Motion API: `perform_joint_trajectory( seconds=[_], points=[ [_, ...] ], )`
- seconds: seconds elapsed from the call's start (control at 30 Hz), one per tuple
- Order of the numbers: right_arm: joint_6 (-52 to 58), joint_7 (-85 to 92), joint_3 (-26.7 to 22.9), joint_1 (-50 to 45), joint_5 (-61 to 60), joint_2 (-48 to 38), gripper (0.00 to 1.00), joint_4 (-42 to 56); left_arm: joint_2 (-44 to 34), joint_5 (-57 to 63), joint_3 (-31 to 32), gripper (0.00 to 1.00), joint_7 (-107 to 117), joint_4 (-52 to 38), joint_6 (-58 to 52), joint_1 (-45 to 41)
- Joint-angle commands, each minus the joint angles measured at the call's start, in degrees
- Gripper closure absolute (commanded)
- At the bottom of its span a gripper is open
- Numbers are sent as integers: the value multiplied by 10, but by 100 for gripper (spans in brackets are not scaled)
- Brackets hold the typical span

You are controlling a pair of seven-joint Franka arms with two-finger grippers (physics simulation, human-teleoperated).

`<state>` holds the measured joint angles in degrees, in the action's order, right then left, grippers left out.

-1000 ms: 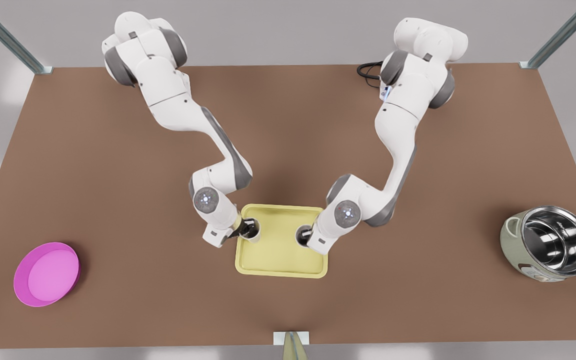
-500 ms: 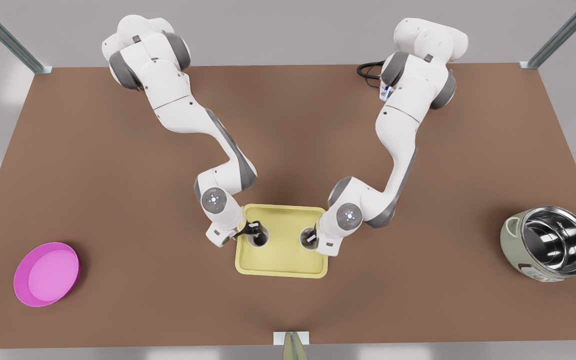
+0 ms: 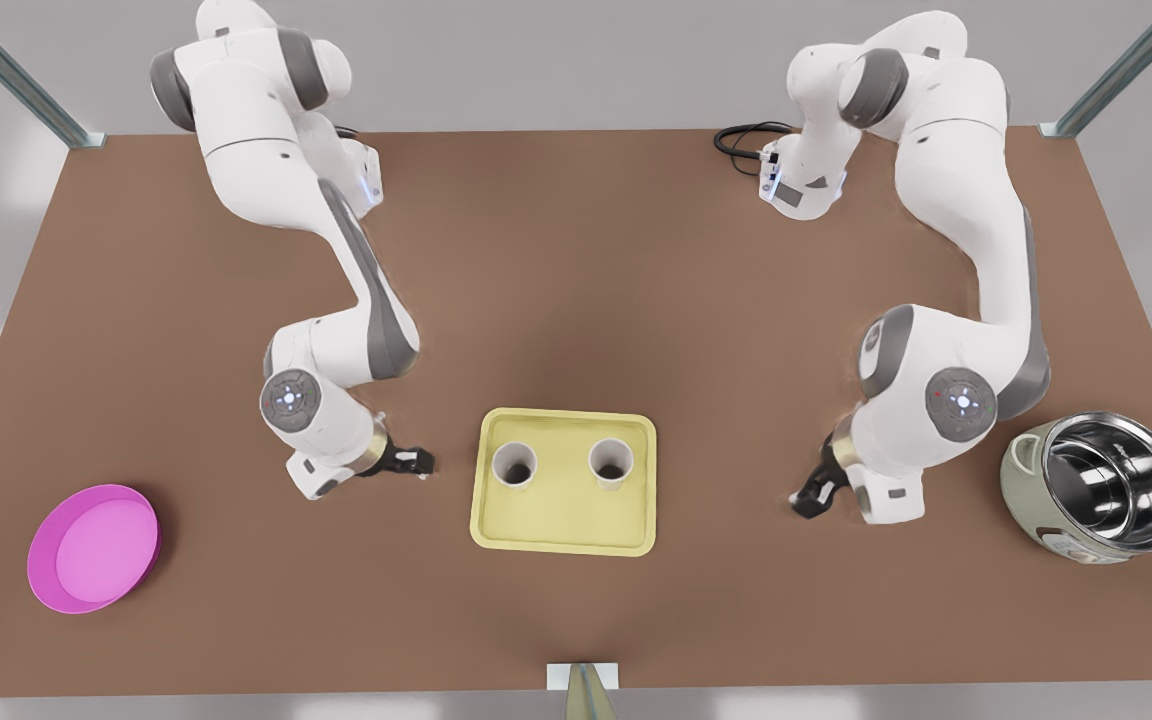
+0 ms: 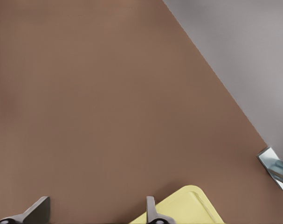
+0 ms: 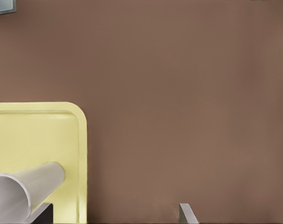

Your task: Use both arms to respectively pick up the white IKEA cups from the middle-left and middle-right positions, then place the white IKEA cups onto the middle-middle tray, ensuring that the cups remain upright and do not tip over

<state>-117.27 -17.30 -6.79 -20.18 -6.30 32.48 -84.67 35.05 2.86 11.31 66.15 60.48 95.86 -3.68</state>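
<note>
Two white IKEA cups stand upright on the pale yellow tray (image 3: 561, 510), one (image 3: 514, 464) toward the front view's left and one (image 3: 611, 461) toward its right. My left gripper (image 3: 423, 462) hangs open just off the tray's left edge, holding nothing. The left wrist view shows its spread fingers (image 4: 93, 217) and a tray corner (image 4: 188, 207). My right gripper (image 3: 804, 503) is open, well off to the tray's right. Its wrist view shows the gripper (image 5: 114, 217), the tray (image 5: 38, 135) and one cup (image 5: 24, 191).
A round pink dish (image 3: 93, 547) lies at the front view's near left. A cooker with a steel pot (image 3: 1106, 487) stands at the far right, close to the right arm's elbow. A black cable (image 3: 736, 140) lies at the back. A metal bracket (image 3: 582, 680) sits on the near table edge.
Both grippers let go of their cups and drew back sideways from the tray, left arm leftward, right arm rightward. The cups stay upright on the tray.
</note>
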Motion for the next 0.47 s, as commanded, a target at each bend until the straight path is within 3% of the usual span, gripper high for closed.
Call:
perform_joint_trajectory(
  seconds=[0.0, 0.03, 0.07, 0.17, 0.43],
  points=[
    [133, 137, -9, 53, 116, -4, 0, 3, -52, 22, 0, 0, -258, -5, -222, 25],
    [166, 228, -11, 86, 78, -15, 0, 54, -163, 20, -7, 0, -450, 111, -216, 24],
    [252, 232, -21, 88, 83, -17, 0, 129, -189, 21, -17, 0, -465, 144, -201, 19],
    [271, 228, -24, 88, 96, -158, 0, 58, -167, 18, -14, 0, -464, 120, -210, 18],
    [324, 194, 2, 117, 94, -218, 0, 28, -156, -37, -6, 0, -465, 124, -241, 25]
  ],
)
